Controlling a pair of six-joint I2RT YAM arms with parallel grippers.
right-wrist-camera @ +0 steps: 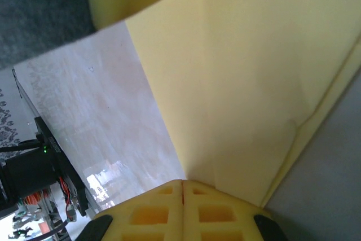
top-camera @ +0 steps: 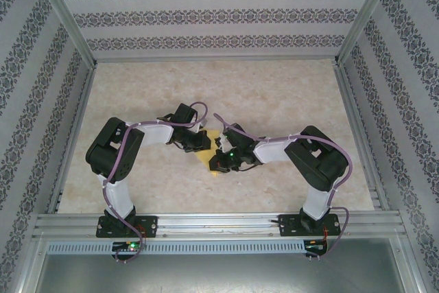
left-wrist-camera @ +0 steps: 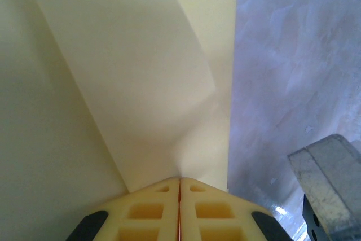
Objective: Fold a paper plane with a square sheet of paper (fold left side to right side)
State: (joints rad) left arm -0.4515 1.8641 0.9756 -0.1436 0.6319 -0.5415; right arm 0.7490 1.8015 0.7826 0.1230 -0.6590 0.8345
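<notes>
The square sheet of paper (top-camera: 210,158) (left-wrist-camera: 141,71) (right-wrist-camera: 242,83) sits around the middle of the table (top-camera: 274,87), somewhat toward its near edge, with a slanted flap lying over it. The left gripper (top-camera: 199,143) (left-wrist-camera: 180,180) is clenched on one edge of it. The right gripper (top-camera: 221,159) (right-wrist-camera: 183,183) pinches another edge, jaws pressed together. Both arms crowd over the sheet, hiding most of it from above. Patterned walls (top-camera: 206,15) enclose the table's far and side edges.
</notes>
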